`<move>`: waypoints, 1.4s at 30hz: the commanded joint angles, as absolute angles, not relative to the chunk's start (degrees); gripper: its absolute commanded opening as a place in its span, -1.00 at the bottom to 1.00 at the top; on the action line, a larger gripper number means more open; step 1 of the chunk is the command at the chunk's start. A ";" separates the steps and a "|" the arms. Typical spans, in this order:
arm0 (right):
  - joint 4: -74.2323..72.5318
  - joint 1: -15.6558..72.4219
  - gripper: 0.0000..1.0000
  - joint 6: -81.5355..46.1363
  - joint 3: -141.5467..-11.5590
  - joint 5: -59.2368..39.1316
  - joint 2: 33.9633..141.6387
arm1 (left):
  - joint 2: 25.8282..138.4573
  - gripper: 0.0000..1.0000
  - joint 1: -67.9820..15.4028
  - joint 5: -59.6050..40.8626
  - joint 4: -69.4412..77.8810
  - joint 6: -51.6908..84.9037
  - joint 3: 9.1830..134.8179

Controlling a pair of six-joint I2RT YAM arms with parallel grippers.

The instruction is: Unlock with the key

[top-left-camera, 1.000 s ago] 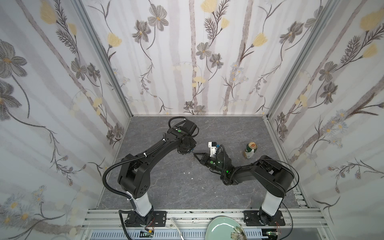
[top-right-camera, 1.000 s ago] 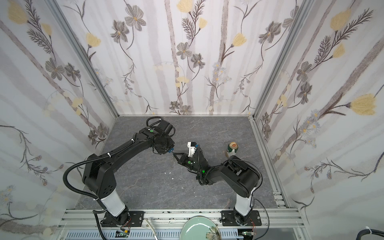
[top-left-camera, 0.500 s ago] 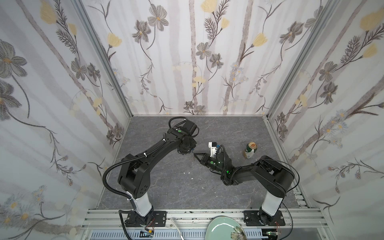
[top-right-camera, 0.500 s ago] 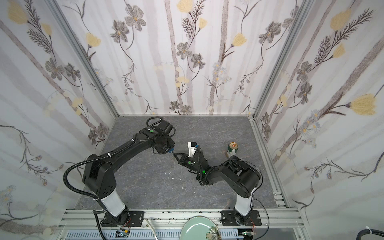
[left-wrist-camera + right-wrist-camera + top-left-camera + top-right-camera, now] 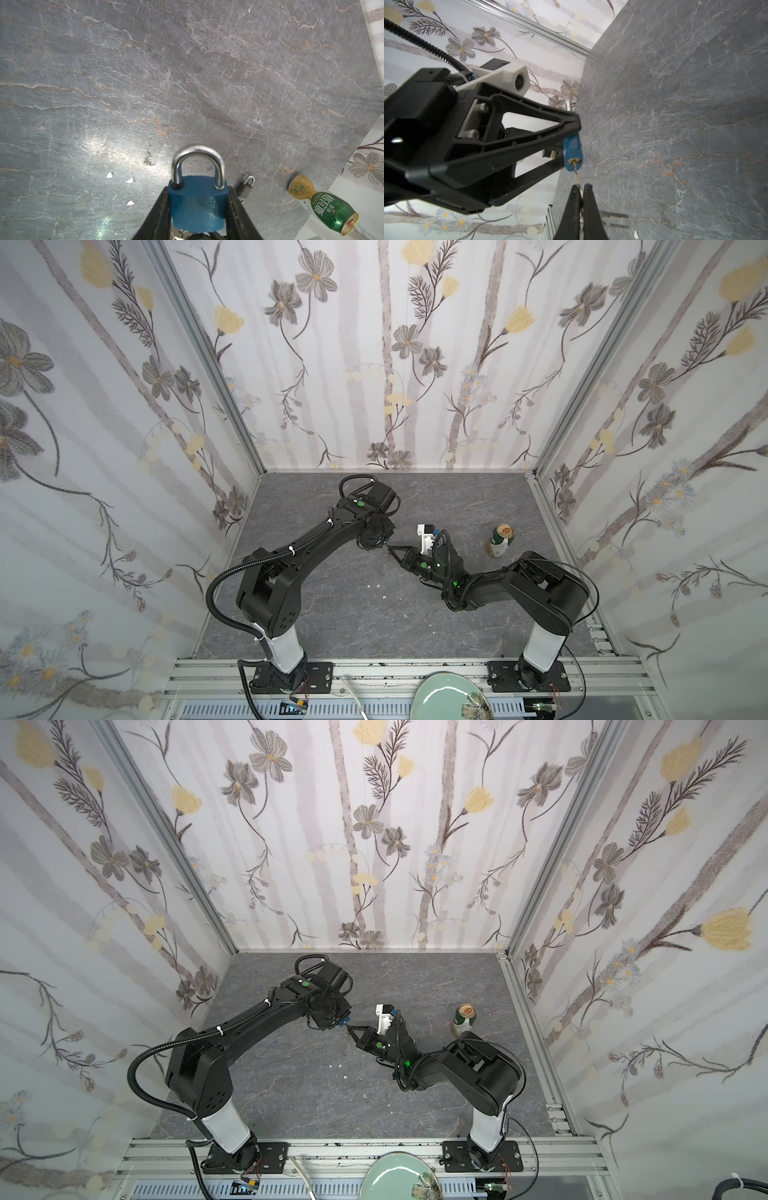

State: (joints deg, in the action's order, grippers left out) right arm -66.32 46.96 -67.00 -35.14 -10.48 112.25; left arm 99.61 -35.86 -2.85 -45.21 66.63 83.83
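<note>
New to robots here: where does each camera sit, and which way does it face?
Both top views: high in front, facing down at the table, left arm and right arm.
Left wrist: on the left arm, facing the table past the left gripper, shut on the blue padlock.
Right wrist: on the right arm, facing along the right gripper, shut on the key, toward the left gripper.
Both wrist views share the blue padlock.
</note>
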 commanded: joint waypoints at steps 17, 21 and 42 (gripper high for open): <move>-71.73 47.11 -1.00 -66.88 -34.98 -10.23 111.10 | 98.80 -0.67 -40.29 -12.26 -42.23 68.82 81.16; -72.26 47.02 -1.00 -66.86 -34.44 -10.13 110.53 | 98.49 -0.68 -40.60 -12.67 -41.43 69.29 80.05; -67.62 45.72 -0.70 -64.83 -30.86 -11.14 105.75 | 96.00 -0.71 -37.11 -9.33 -43.12 64.48 80.87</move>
State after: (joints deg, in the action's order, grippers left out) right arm -64.34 46.09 -65.65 -31.05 -10.72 106.80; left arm 96.66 -37.65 -7.64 -40.97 66.22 79.94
